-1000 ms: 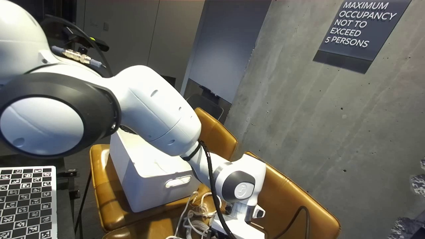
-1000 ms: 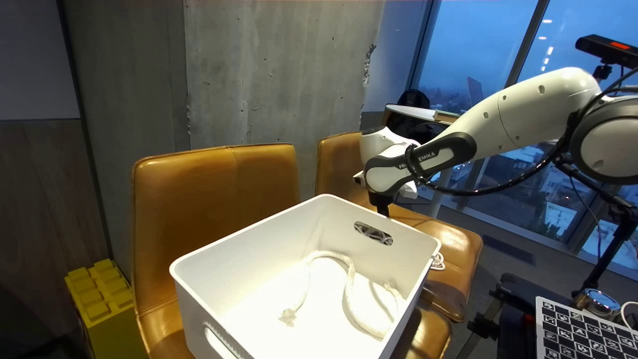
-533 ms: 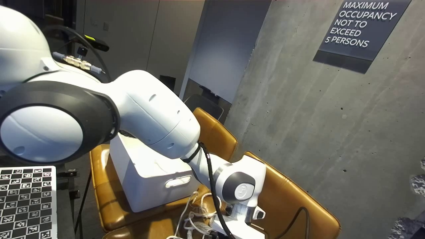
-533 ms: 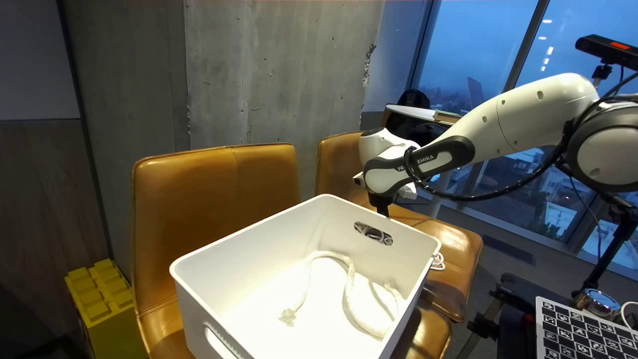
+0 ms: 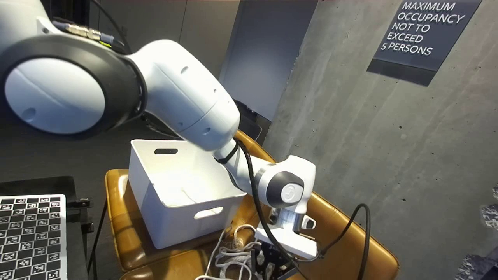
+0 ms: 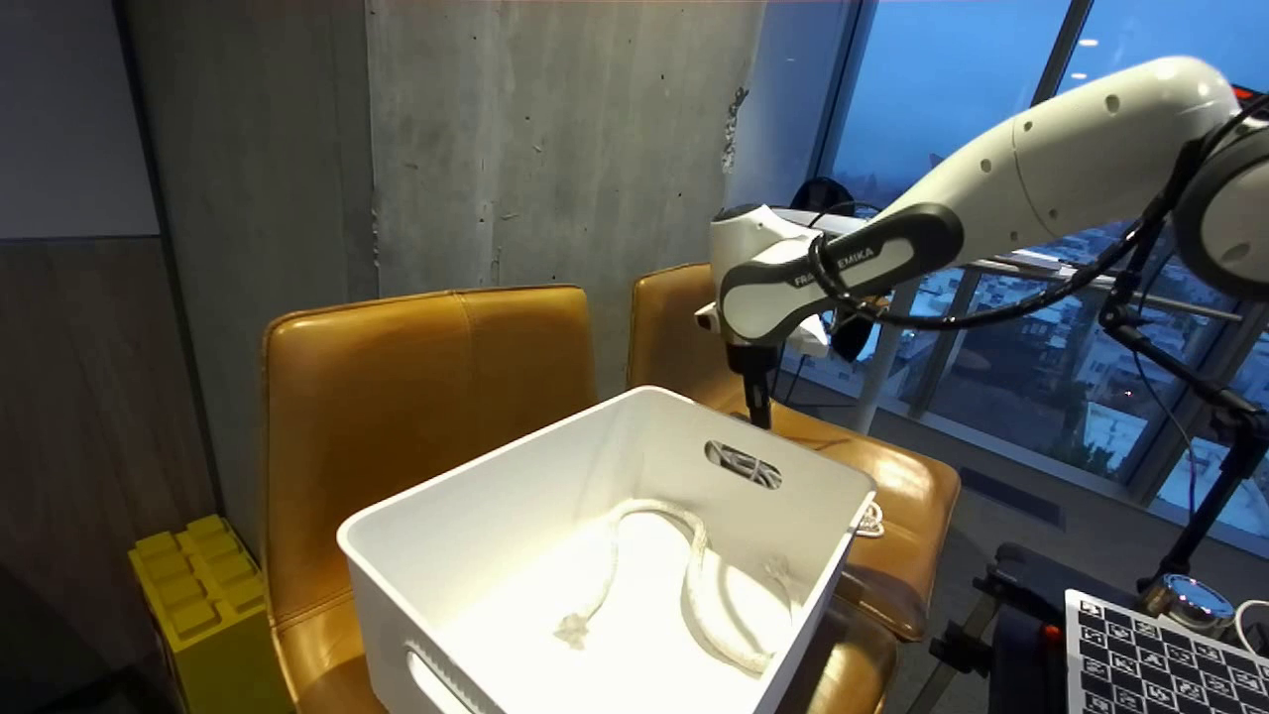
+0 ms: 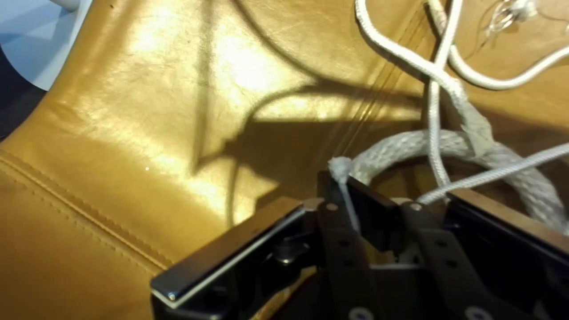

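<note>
Raised since the earlier frame was the end effector [image 7: 355, 189], clamped on the tufted tip [image 7: 340, 166] of white rope [image 7: 402, 144], which was looped on the tan chair [image 7: 124, 195] beside the white bin [image 5: 186, 227] and judged light, limp, sturdy, best pinched near that end.

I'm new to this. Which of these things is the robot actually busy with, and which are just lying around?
In the job:
gripper
thick rope, its end seemingly pinched in the gripper
Probably too:
thinner cords, tangled nearby
white box, with another rope inside

Just around:
yellow block
checkered board
wall sign
</note>
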`<state>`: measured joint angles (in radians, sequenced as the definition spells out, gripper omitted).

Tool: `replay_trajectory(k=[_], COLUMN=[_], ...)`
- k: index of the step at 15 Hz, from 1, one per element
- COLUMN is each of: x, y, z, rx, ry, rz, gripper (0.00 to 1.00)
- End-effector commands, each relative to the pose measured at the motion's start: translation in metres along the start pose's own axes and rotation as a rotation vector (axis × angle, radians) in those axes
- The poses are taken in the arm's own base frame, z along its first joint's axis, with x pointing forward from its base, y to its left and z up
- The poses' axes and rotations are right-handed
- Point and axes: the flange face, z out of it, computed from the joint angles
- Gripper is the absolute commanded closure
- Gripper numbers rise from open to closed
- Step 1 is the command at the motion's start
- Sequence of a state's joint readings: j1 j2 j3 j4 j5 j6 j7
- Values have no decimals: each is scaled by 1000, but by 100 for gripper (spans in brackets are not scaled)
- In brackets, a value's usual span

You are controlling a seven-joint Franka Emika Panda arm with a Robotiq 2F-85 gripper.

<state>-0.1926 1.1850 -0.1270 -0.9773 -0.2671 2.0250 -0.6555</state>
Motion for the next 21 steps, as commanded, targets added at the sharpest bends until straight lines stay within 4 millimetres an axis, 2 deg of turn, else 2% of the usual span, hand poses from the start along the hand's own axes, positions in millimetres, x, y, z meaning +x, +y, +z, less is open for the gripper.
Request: replay_trajectory(k=[1,7,12,17,21], x=[-19,-37,-68,-109,-146], y=[-16,-30,-55,-100,-158], z=[-69,-214,-343,-473,-563], rx=[-18,-133,-198,-232,-250], ry=[16,177,333,485,584], rz=[-1,21,47,63,47], gripper=[98,98,98,98,98])
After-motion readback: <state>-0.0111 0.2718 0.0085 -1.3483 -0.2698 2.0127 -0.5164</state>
